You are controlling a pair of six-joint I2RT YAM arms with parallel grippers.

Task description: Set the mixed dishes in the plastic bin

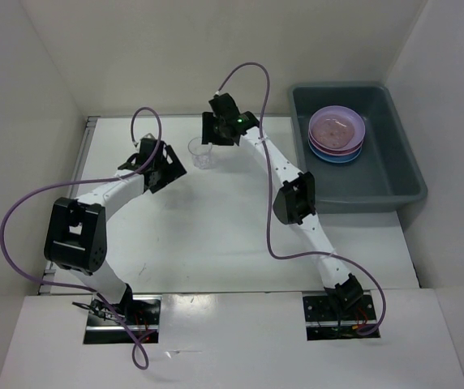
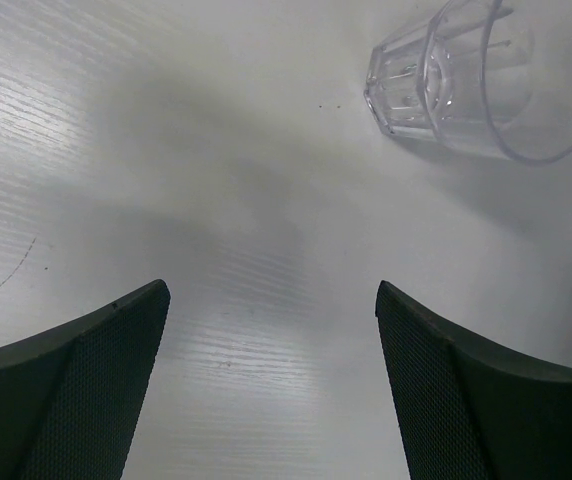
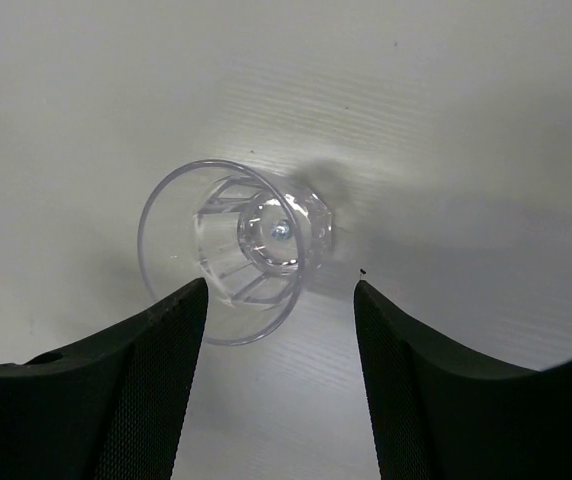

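Small clear cup [image 3: 236, 245] stands upright, mouth up, on the white worktop [image 1: 208, 235], at about 11 o'clock from the worktop's centre in the top view; the plastic bin [image 1: 410, 174] lies well apart at 2 o'clock, with a stack of round plates [image 1: 337, 130] inside it, pink-purple on top and blue beneath. Right gripper [image 3: 281, 300] hangs over the cup with jaws open and nothing held; the cup's near rim sits between the fingertips, and contact on the left side cannot be judged. Left gripper [image 2: 271, 300] is spread wide over bare worktop, empty, with the cup at its 1 o'clock. Handling, by judgement: cup looks very light, thin-walled and rigid, with a smooth, likely slippery wall; it tapers from a wide rim to a narrow faceted base, so a squeeze high up may push it downward or tip it. Best hold is probably across the wall at mid-height, or a pinch over the rim with one finger inside; light pressure, since the clear plastic could crack. No brand, label or writing readable on the cup, plates or bin.
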